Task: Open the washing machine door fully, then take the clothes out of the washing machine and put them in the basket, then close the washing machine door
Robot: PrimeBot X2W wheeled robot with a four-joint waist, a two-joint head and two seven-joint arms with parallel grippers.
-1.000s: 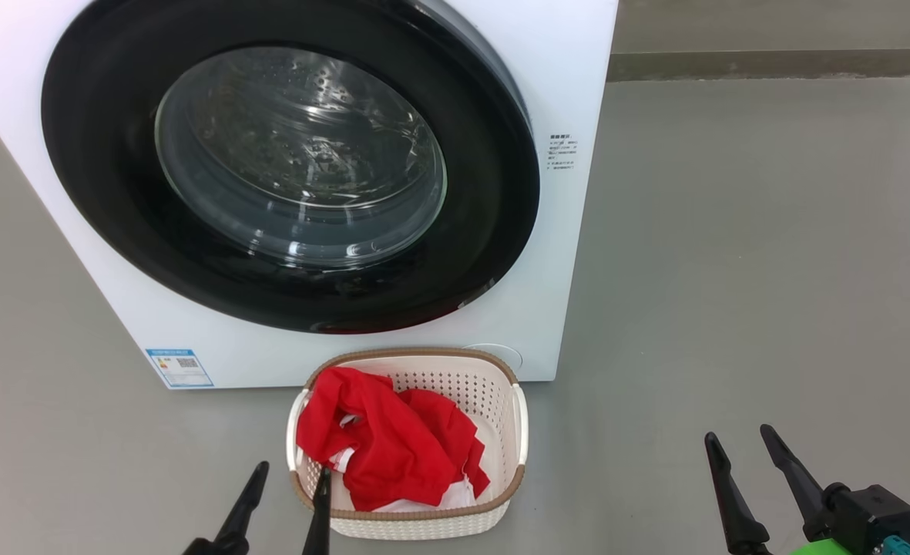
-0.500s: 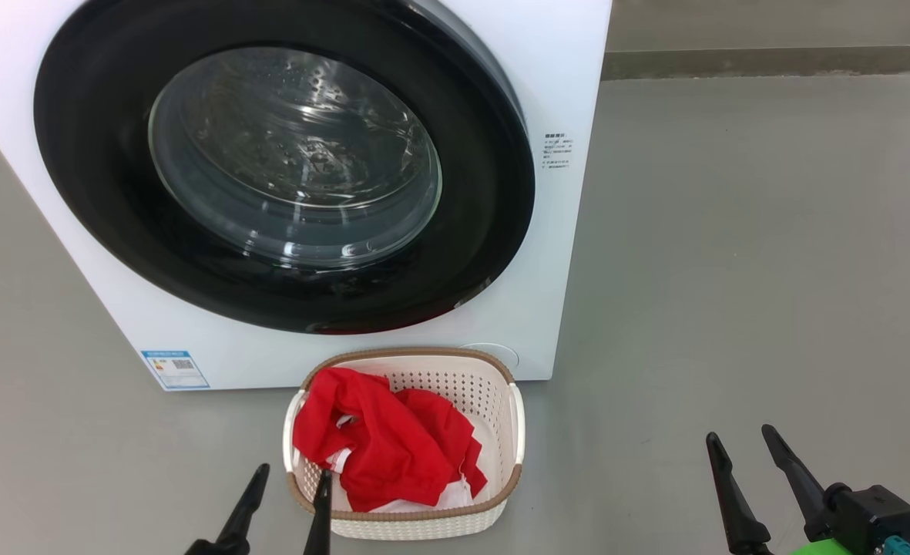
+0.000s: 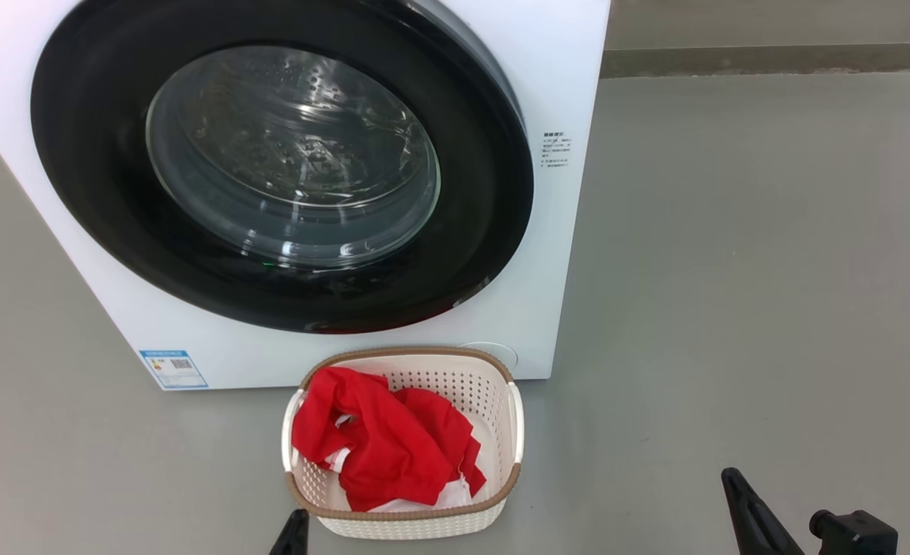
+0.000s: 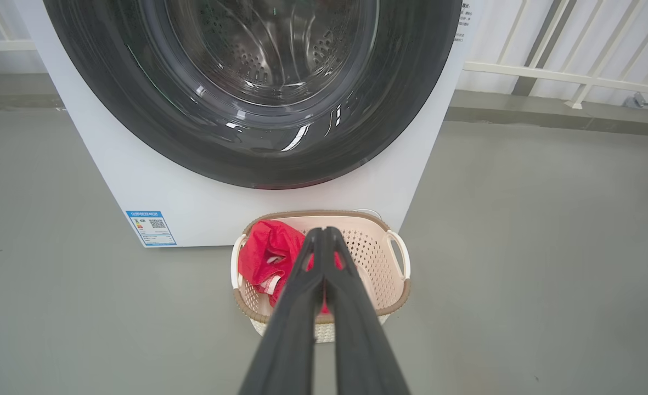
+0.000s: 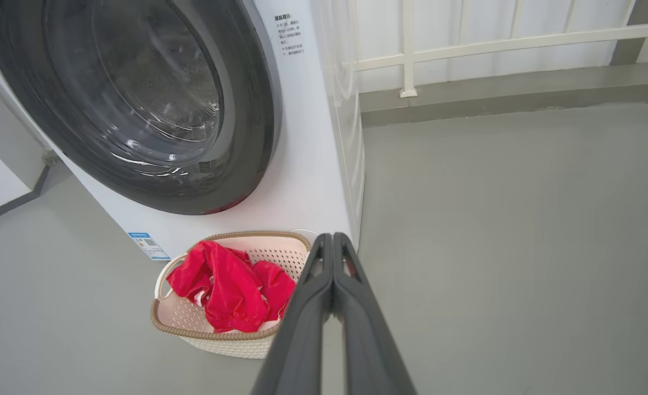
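Door (image 3: 485,193) sits flush on the washer (image 3: 562,77). Clothes (image 3: 385,447) are in the basket (image 3: 439,385), just in front for a short drop. Left gripper (image 4: 324,231) and right gripper (image 5: 332,238) are pinched together, empty, clear of everything. Nothing left to grab, job looks done.

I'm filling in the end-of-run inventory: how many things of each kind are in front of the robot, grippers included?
washing machine: 1
washing machine door: 1
basket: 1
heap of red clothes: 1
grippers: 2 (left gripper, right gripper, both shut)
total: 6
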